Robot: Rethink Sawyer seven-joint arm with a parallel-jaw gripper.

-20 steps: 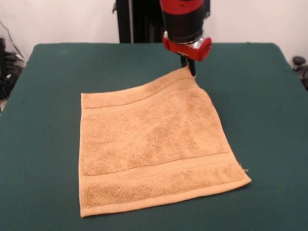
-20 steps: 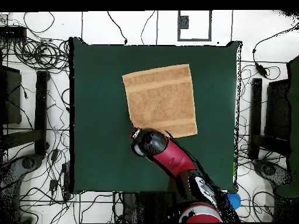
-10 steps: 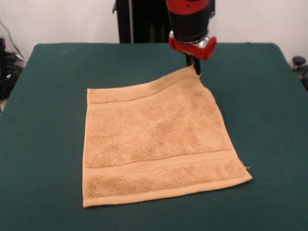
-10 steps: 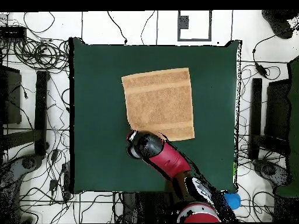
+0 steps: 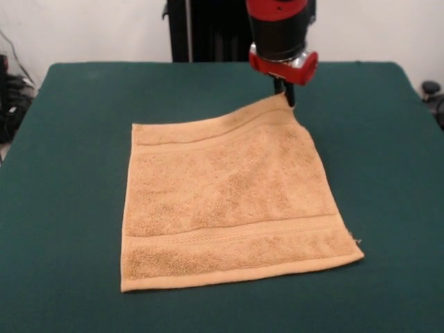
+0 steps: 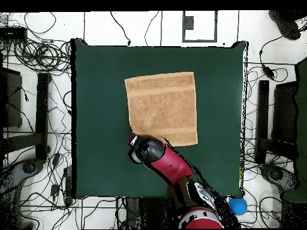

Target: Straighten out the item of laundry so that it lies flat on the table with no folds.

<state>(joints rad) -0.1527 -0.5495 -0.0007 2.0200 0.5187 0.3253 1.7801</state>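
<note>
The item of laundry [image 5: 229,201] is a tan-orange towel spread nearly flat in the middle of the dark green table [image 5: 69,139]. A woven band runs along its near edge and another along its far edge. My gripper [image 5: 286,98] hangs over the towel's far right corner and is shut on it. That corner is raised a little off the cloth, so the far edge slopes upward toward it. In the overhead view the towel [image 6: 162,108] reads as a near square on the table [image 6: 96,90]. The arm's red wrist [image 6: 146,150] covers its lower left corner and hides the fingers.
Cables and equipment [image 6: 36,90] lie on the floor around the table. A dark stand [image 5: 191,31] rises behind the far edge. Bare green cloth surrounds the towel on all sides.
The gripper has moved to the right in the front view with the corner in it. The whole towel has slid the same way and its edges lie squarer.
</note>
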